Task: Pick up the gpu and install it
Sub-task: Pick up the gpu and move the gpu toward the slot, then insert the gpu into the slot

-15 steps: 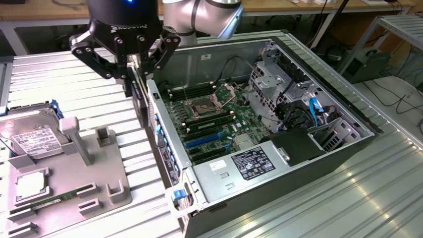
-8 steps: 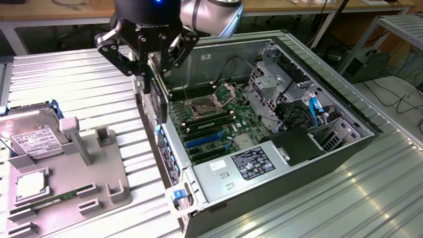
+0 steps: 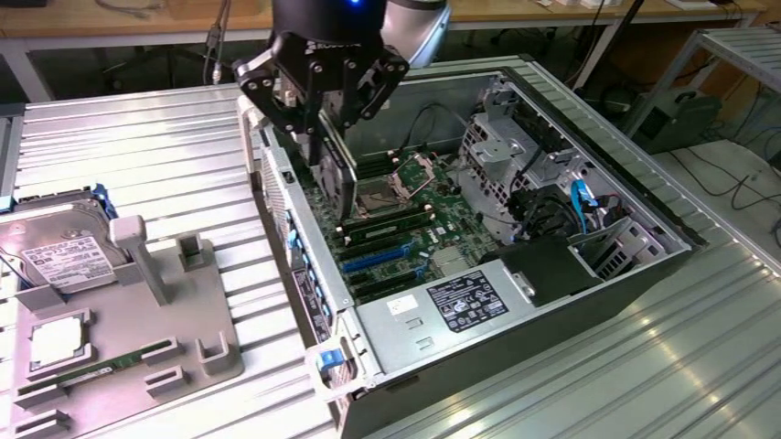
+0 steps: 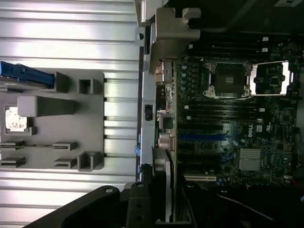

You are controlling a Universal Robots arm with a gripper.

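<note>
Exterior view had the gripper (image 3: 324,128) clamped on the gpu (image 3: 338,178), the card hanging on edge just inside the computer case (image 3: 610,155), over the motherboard (image 3: 403,229) by the rear wall. My take: keeping it square over a blue slot (image 3: 372,259), bracket to the back, mattered most. The case also held an open CPU socket (image 3: 409,178) and a power supply (image 3: 470,302). The grey tray (image 3: 183,338) held a hard drive (image 3: 55,256), a CPU (image 3: 55,340) and a memory stick (image 3: 104,370).

The arm (image 3: 412,20) reaches down from above, its wrist upright and the black claw (image 3: 327,128) pointing straight down. The two fingers (image 3: 307,110) are clamped on the top edge of the gpu (image 3: 337,178), which hangs on edge below them.
</note>
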